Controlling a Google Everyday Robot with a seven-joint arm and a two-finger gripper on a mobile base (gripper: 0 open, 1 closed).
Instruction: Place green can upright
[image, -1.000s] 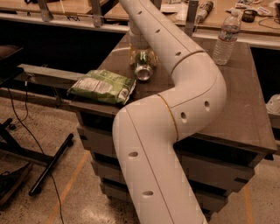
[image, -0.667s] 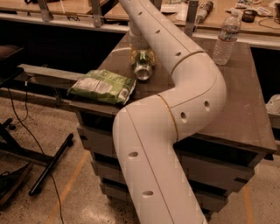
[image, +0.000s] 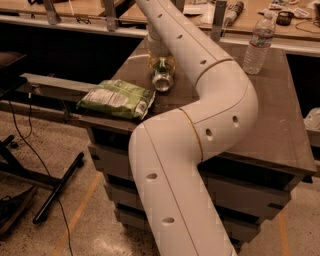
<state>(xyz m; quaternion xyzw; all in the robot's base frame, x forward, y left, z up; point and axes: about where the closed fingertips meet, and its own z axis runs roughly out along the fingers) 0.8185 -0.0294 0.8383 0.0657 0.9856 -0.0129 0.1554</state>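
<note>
The gripper sits right at the green can, which lies on its side near the counter's left edge. It grips the can.

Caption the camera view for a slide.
The gripper at the tilted green can on the table, beside a chip bag.

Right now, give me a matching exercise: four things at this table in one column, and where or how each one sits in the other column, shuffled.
1. green can
2. chip bag
3. water bottle
4. gripper

A. upright, far right of the table
B. at the can, on the arm's end
C. flat, near left edge
D. not upright, silver end toward the camera

Pairs: 1-D, 2-C, 3-A, 4-B
</note>
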